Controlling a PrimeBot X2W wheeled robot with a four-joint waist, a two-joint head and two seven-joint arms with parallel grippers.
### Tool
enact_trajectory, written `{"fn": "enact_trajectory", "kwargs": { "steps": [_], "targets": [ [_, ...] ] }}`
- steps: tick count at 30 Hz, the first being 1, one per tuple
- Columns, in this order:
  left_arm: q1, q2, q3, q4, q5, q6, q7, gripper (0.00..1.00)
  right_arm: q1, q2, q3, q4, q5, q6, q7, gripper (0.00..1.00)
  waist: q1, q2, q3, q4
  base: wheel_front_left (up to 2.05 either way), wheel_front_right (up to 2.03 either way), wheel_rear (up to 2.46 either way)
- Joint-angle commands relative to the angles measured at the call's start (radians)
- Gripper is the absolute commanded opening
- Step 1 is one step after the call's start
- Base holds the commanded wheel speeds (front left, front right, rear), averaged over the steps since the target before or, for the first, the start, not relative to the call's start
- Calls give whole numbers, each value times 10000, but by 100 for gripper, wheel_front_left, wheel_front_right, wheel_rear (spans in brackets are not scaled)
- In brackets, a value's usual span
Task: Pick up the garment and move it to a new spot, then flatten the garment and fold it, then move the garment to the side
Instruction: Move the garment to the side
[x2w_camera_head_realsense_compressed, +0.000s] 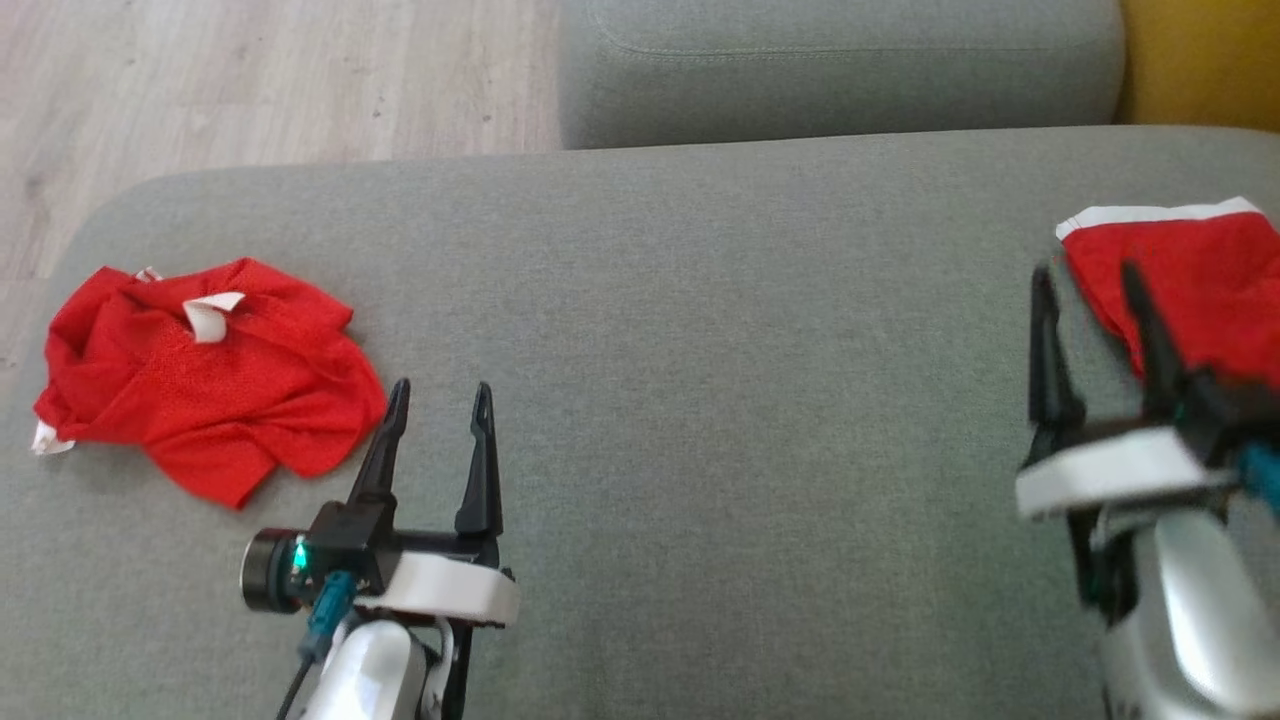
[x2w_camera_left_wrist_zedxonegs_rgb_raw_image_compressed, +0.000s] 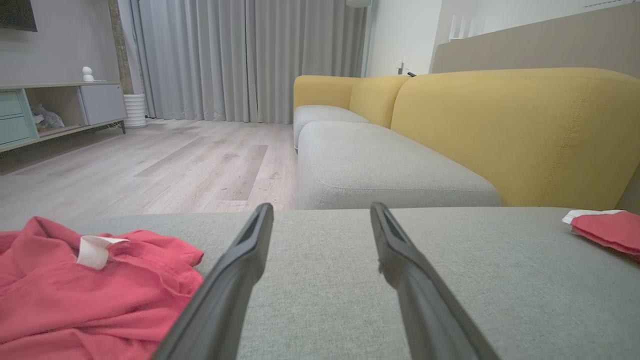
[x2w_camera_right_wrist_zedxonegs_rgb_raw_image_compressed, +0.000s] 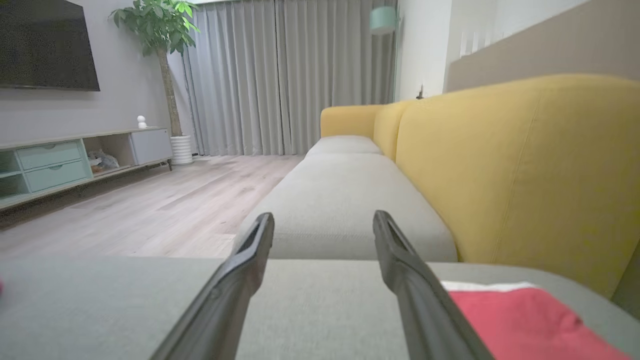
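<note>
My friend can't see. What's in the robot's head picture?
On a grey sofa seat lie a crumpled red garment at left and a folded red garment with a white edge at right. The left gripper and right gripper are both open, holding nothing.

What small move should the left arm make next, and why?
Probably ease the left gripper leftward and down onto the crumpled red garment: its fingers stand open and empty beside it, while the folded red garment already lies at the right.
</note>
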Motion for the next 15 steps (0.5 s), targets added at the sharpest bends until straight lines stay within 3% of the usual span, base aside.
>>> {"fn": "enact_trajectory", "kwargs": {
  "steps": [1,8,15],
  "targets": [
    [-162,70,289,-279,-48,33,-49,100,225,132,283,-626,131,-7,-105,100,0,0,-33,55,0,0,0],
    [79,70,329,-351,-154,124,-49,100,1899,451,276,-1002,334,-7,-107,100,0,0,-75,119,0,0,0],
    [158,70,444,-475,-154,214,-49,100,2068,495,406,-1165,394,-7,-107,100,0,0,-52,70,0,0,0]
  ]
}}
